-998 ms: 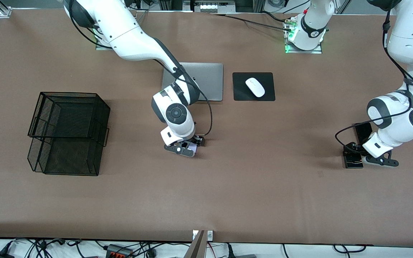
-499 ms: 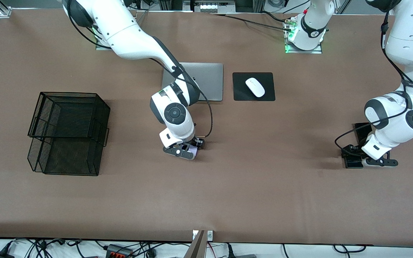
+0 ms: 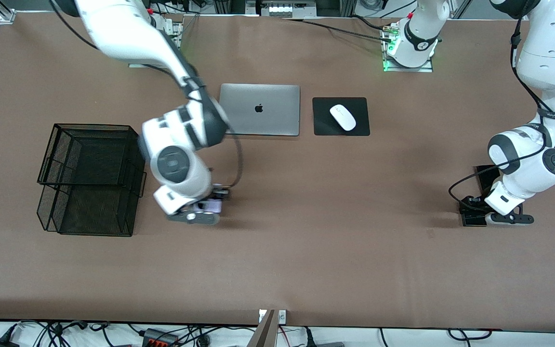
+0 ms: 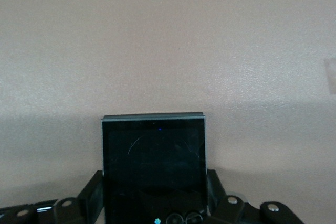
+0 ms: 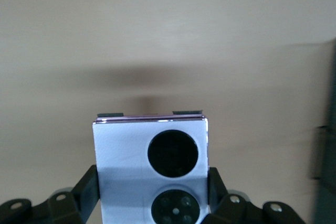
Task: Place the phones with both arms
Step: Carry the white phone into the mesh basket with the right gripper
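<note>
Our right gripper (image 3: 205, 208) swings its pinched lilac phone (image 5: 151, 166) toward the basket (image 3: 92, 178) at frame left (nearly there); left gripper (image 3: 482, 212) has clamped the black phone (image 4: 153, 169) at lower right.

Three phones are counted: one small squarish lilac phone (image 3: 212, 206) with two black circles on its face, one small squarish black phone (image 3: 472, 218), and one longer black slab phone (image 3: 485, 176), the last only partly seen under an arm. Two white robot arms are counted, each ending in one black tool: the right tool (image 3: 199, 212) and the left tool (image 3: 492, 212). One silver laptop (image 3: 260, 110) is noted, closed. One white mouse (image 3: 343, 117) is noted on one black mouse pad (image 3: 321, 127). One black wire-mesh basket (image 3: 92, 179) is counted. All is carried by one brown counter (image 3: 335, 260).
</note>
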Controlling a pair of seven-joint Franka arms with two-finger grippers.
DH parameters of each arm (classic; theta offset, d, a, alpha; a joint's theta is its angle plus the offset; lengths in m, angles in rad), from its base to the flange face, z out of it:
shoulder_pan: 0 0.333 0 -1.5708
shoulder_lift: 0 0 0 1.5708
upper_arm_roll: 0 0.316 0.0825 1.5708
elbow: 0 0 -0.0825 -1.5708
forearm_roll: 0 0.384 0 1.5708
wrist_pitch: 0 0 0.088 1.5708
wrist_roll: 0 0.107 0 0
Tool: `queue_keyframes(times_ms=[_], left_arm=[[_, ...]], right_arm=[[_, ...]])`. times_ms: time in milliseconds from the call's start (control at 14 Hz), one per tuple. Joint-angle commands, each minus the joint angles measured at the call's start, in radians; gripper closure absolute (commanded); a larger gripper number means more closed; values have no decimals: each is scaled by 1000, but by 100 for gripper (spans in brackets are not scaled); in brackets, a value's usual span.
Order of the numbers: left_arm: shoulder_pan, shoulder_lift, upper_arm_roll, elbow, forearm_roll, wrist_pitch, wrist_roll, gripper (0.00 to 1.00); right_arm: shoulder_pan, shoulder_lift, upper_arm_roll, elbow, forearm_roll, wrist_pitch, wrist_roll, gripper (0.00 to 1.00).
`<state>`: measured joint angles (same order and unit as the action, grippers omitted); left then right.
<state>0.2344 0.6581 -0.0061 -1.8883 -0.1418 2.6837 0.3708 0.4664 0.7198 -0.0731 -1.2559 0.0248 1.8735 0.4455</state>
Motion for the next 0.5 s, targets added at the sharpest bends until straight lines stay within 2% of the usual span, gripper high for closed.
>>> queue_keyframes(times_ms=[0,214,285,428], left_arm=[[-1,11,-5,9,-12,15,0,48],[-12,-3,-8,21,-15,-52,-70,53],[-23,-21,-8,37,-13,-121,-125,52],[-116,-92,-11,38,-12,-282,-321,52]], right_arm=[[-83,-88,12,-91,-16,-39,-147,76],[-195,-129,12,-123,-17,-69,-351,76],[-224,-141,12,-131,-17,-83,-394,76],[-268,-190,12,-157,-17,-157,-477,76]])
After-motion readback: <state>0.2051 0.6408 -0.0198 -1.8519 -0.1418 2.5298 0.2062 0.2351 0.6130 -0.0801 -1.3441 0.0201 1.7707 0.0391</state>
